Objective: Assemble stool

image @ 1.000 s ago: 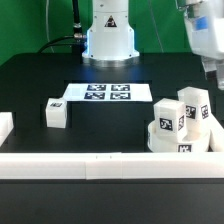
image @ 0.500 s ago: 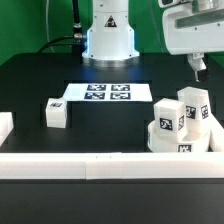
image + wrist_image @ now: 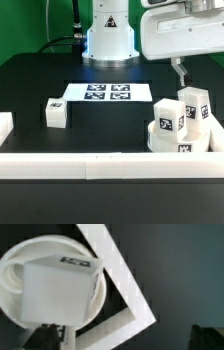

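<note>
- Nearest you, the front rail [image 3: 80, 160] runs just in front of the seat [image 3: 157, 138]. The wrist view shows the seat tucked right beside the rail's corner. I'd say that keeps it from sliding while legs are pressed in.
- On the seat itself, the upright legs [image 3: 195, 104] stand tags outward. At least two look socketed already.
- Well apart from the seat, toward the exterior view's left, one loose leg [image 3: 56, 112] lies alone on the table [image 3: 30, 85]. It is free on all sides, and it's probably your next pickup.
- Beyond the seat and left of it, the marker board [image 3: 105, 93] lies flat.
- Above the seat's far side hangs your claw [image 3: 181, 74], fingers spread wide and holding nothing.
- Farthest from the seat stands the robot base [image 3: 110, 35].
- A second ago the claw sat out at the exterior view's right edge. It has now turned in place over the seat with the same wide spread, and no part has budged.
</note>
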`<move>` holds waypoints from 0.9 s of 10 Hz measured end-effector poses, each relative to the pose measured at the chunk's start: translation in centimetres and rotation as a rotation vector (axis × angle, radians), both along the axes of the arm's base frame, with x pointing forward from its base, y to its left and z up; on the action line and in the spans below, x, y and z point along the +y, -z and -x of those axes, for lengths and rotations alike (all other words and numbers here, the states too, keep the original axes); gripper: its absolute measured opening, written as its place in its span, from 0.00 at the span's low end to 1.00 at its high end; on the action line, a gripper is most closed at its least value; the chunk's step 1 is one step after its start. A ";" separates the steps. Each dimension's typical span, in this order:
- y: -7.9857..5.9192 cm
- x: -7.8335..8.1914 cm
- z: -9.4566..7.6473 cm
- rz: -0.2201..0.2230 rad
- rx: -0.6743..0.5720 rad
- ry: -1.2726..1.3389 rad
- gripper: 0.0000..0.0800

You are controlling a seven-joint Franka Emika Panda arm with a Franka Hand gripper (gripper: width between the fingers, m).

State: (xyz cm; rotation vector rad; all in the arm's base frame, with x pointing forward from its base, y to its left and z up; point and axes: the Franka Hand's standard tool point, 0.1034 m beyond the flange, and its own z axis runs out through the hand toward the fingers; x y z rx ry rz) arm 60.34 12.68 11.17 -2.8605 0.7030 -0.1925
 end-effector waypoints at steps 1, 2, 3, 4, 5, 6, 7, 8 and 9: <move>0.0 0.1 0.1 0.018 -0.011 -0.081 0.81; -0.1 -0.1 -0.1 0.044 -0.050 -0.135 0.81; 0.0 -0.4 0.0 0.066 -0.057 -0.209 0.81; 0.0 -0.5 -0.1 0.079 -0.063 -0.257 0.81; 0.0 -0.6 -0.1 0.092 -0.067 -0.297 0.81; 0.2 -0.8 0.1 0.119 -0.078 -0.412 0.81; 0.4 -0.8 0.3 0.154 -0.080 -0.523 0.81; 0.2 -1.0 0.2 0.193 -0.096 -0.675 0.81; 0.2 -1.3 0.1 0.208 -0.101 -0.726 0.81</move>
